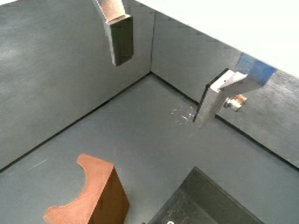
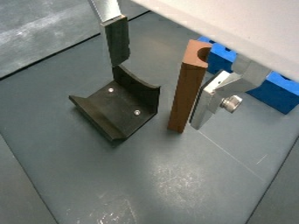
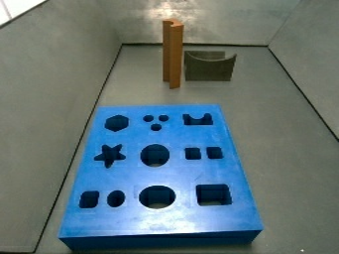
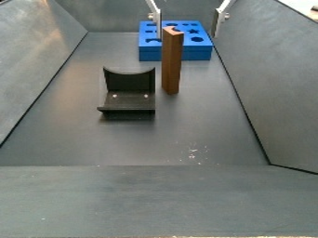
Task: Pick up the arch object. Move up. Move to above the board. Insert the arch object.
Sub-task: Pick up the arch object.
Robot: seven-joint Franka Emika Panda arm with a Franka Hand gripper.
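Observation:
The arch object [image 3: 172, 52] is a tall orange-brown column standing upright on the grey floor, also seen in a side view [image 4: 170, 60] and in both wrist views [image 2: 184, 87] [image 1: 87, 194]. It stands beside the fixture [image 4: 128, 93], between the fixture and the blue board [image 3: 166, 223]. The board lies flat with shaped cut-outs. My gripper [image 2: 158, 92] is open and empty, raised above the floor over the arch object and fixture, touching neither; it shows in the other wrist view too [image 1: 162, 92]. One finger [image 2: 114, 39] shows its dark pad, and the silver fingertip [image 2: 214, 101] is beside the column.
Grey walls close in the floor on the sides. The fixture [image 3: 208, 64] stands next to the column near the end wall. The board [image 4: 174, 37] fills the other end of the floor. Part of the board [image 2: 275, 90] shows behind the silver finger.

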